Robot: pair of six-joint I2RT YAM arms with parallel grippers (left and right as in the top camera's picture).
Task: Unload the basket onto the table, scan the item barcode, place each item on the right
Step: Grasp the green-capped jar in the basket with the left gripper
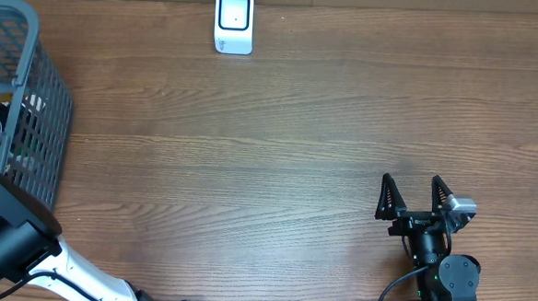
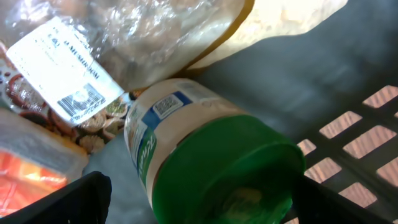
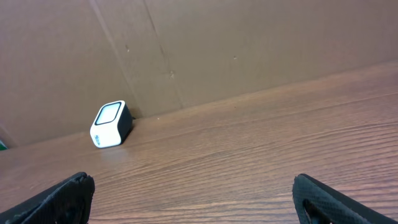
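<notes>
Reaching into the grey slatted plastic basket (image 1: 42, 83), I have the left pincer (image 2: 199, 202) spread wide either side of the green-lidded jar (image 2: 180, 137), which lies on its side on the basket floor, ready, I judge, for a grab. A clear plastic bag (image 2: 143, 31) crowds one side and the basket wall the other. The right pincer (image 1: 417, 202) hovers with its fingers apart above the brown wooden counter (image 1: 268, 169), and open room runs to the small white scanner (image 1: 233, 22).

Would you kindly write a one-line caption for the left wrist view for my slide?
Open left gripper flanks a green-lidded jar lying in the basket beside a labelled bag.
</notes>
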